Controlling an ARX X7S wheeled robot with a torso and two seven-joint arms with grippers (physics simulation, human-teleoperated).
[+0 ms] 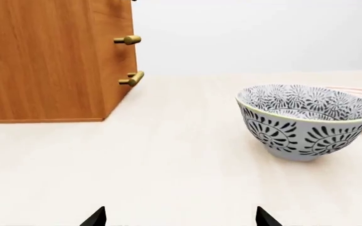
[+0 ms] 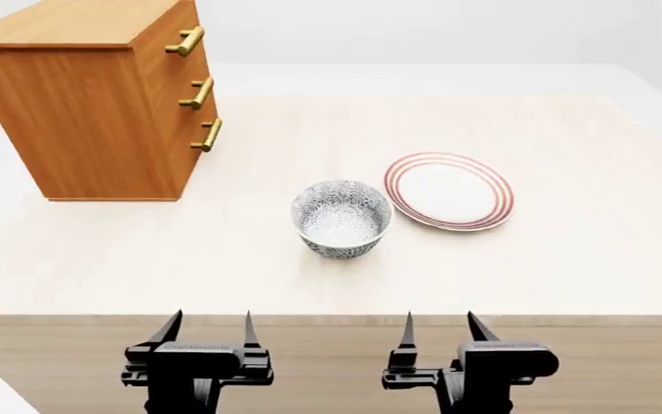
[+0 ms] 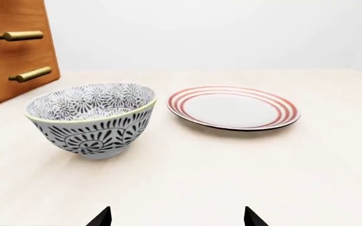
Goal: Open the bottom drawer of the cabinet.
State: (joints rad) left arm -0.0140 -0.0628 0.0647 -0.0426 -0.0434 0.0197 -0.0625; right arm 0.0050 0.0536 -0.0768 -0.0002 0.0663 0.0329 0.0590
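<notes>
Bowl holds nothing visible; plate at its 2 o'clock, bare. Cabinet at 10 o'clock, bottom drawer closed. Left gripper and right gripper spread, holding nothing.

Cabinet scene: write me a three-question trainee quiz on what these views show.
1. True or false: the bottom drawer of the cabinet is pulled open.
2. What lies on the table beside the bowl? A) plate B) cup C) spoon
3. Fill in: the left gripper and right gripper both stand ____, holding nothing.

Key: 1 false, all three drawers sit flush; 2 A, the red-ringed plate; 3 open.
</notes>
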